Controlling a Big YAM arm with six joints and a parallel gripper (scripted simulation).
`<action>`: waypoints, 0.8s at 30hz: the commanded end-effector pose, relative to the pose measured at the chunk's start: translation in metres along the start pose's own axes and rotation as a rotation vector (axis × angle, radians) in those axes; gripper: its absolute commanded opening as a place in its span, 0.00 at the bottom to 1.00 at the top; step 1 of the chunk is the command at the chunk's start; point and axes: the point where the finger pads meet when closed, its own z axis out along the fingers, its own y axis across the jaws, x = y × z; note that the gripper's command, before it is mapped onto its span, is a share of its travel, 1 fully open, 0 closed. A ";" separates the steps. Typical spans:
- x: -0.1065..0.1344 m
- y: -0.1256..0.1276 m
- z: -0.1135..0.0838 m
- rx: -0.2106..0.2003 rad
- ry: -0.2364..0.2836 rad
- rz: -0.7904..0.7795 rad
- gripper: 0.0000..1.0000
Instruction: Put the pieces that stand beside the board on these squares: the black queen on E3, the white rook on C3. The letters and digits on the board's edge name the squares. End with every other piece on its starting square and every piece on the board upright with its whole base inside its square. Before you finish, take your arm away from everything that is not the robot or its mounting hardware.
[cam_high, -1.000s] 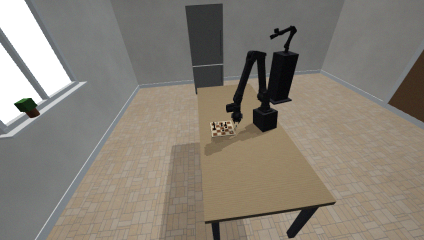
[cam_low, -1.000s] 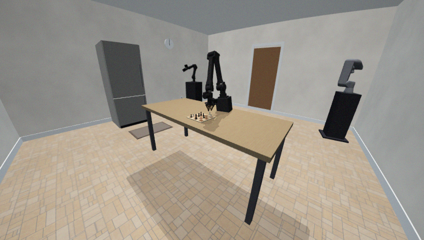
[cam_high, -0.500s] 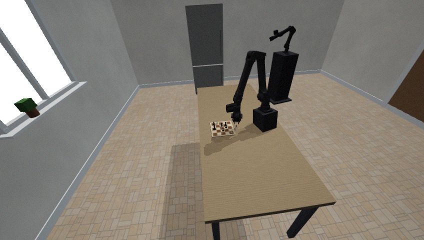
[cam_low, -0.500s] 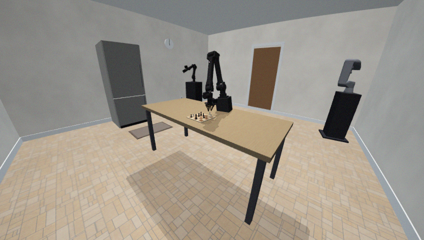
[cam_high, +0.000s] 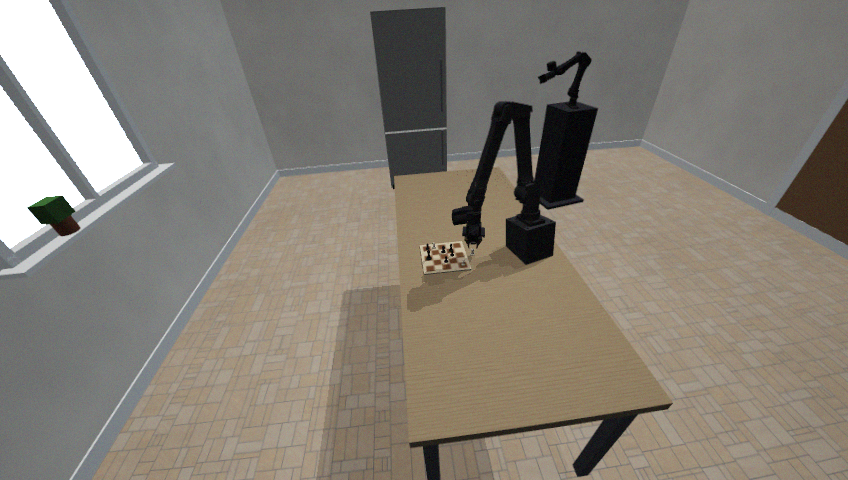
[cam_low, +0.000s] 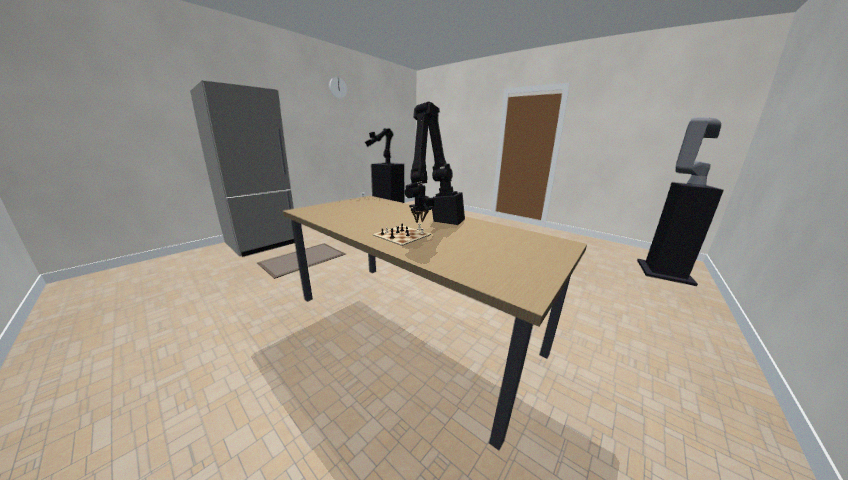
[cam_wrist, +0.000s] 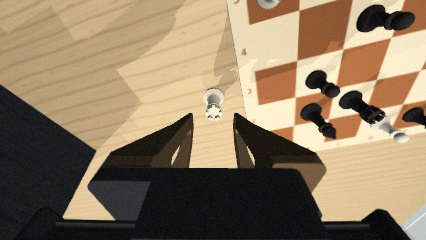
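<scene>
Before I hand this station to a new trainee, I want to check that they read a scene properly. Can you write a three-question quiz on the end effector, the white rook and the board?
1. True or false: the white rook already stands on a board square.
2. The end effector is: A) shut on the rook, B) partly open and holding nothing, C) out of view.
3. Fill in: in the wrist view the rook stands on the wooden ____, beside the chessboard edge that carries the digits.

Key
1. False: it stands off the board, near the digit 3.
2. B: the fingers sit apart, with the rook just ahead of their tips, not between them.
3. table
</scene>
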 end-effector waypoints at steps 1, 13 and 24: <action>0.002 -0.001 0.001 0.007 -0.002 -0.006 0.36; 0.002 -0.001 0.001 0.007 -0.002 -0.006 0.36; 0.005 -0.005 -0.004 0.025 -0.009 0.002 0.36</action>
